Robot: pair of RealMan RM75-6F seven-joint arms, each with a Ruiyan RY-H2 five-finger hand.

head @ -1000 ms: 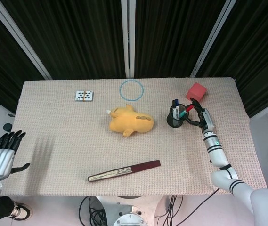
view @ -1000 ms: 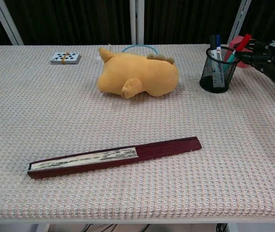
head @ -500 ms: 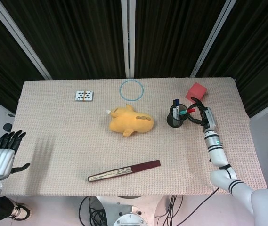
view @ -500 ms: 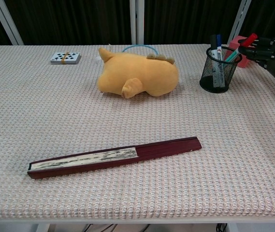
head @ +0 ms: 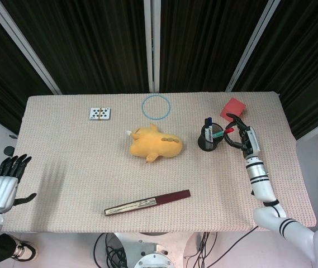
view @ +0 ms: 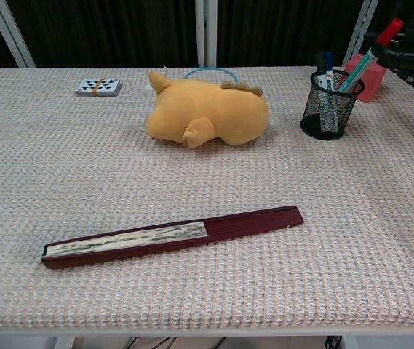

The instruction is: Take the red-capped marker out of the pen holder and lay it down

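Dark curtains with pale metal posts stand behind a table [head: 63, 167] covered in a beige woven cloth.

Near the right end of the table stands a black mesh pen holder [view: 330, 104] with a few pens in it, one of them blue-capped. The right hand [head: 245, 138] is raised just to the right of the holder and pinches the red-capped marker [view: 372, 51] between thumb and fingers near its cap. The marker is tilted, its red cap up and to the right, its teal body slanting down toward the rim of the holder; whether its lower end is still inside cannot be told. A red block [head: 232, 108] lies on the cloth behind the holder, close to the hand.

A yellow plush toy [view: 210, 113] lies on its side near the middle of the table, left of the holder. Behind it lies a thin blue ring [head: 156, 106] flat on the cloth. A deck of playing cards [head: 100, 113] sits toward the far left corner. A closed folding fan [view: 170, 237] with a dark red handle lies at a slight angle near the front edge.

The left hand [head: 3, 181] hangs off the left front corner of the table, holding nothing, fingers straight and a little apart.
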